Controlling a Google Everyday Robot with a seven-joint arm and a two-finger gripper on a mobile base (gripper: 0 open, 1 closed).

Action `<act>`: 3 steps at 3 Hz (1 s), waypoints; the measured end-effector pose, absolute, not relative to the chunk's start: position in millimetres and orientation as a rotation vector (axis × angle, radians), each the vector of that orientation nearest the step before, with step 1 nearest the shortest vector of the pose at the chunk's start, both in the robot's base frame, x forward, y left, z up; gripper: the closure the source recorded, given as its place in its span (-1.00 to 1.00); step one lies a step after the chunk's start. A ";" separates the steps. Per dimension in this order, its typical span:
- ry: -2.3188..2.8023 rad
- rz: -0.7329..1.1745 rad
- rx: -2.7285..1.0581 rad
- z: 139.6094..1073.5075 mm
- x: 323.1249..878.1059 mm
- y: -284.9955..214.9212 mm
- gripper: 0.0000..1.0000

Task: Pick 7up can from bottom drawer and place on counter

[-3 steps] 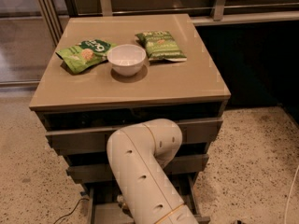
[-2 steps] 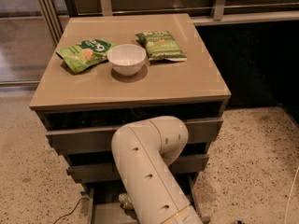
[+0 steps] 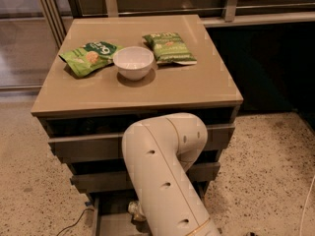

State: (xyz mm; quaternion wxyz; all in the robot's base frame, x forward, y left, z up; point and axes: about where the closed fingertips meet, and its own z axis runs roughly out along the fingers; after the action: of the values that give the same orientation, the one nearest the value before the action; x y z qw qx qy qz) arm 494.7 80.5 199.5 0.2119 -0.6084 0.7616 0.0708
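At the bottom of the frame the white arm (image 3: 162, 181) fills the lower centre, bent down into the open bottom drawer (image 3: 109, 224), of which only a strip of grey floor shows at its left. The gripper is hidden under the arm, somewhere down in that drawer, so I cannot tell whether it is apart, together or clamped on anything.

Over the last second the arm's big elbow has slid a little toward the right of the frame and slightly up. A small pale metallic piece (image 3: 134, 209) at the arm's left edge has moved with it. I cannot say whether that piece is the 7up can or part of the wrist, and the can is otherwise out of sight, presumably in the drawer behind the arm.

The two drawers above (image 3: 83, 146) look the same as before.

Further back, the table (image 3: 147, 95) is unchanged, with the white bowl (image 3: 133, 62) between two green snack bags (image 3: 91, 57) and no can on it.

My reading is that the reach into the drawer is just starting to lift, and the placing step is still to come.
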 end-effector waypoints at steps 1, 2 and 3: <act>2.076 0.250 -1.676 261.8 482.6 63.4 1.00; 2.076 0.251 -1.677 261.9 482.5 63.4 1.00; 2.084 0.263 -1.708 264.0 478.3 68.6 1.00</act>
State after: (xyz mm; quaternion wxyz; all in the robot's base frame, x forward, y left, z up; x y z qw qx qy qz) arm 478.3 68.6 264.0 0.2155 -0.6159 0.7518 0.0948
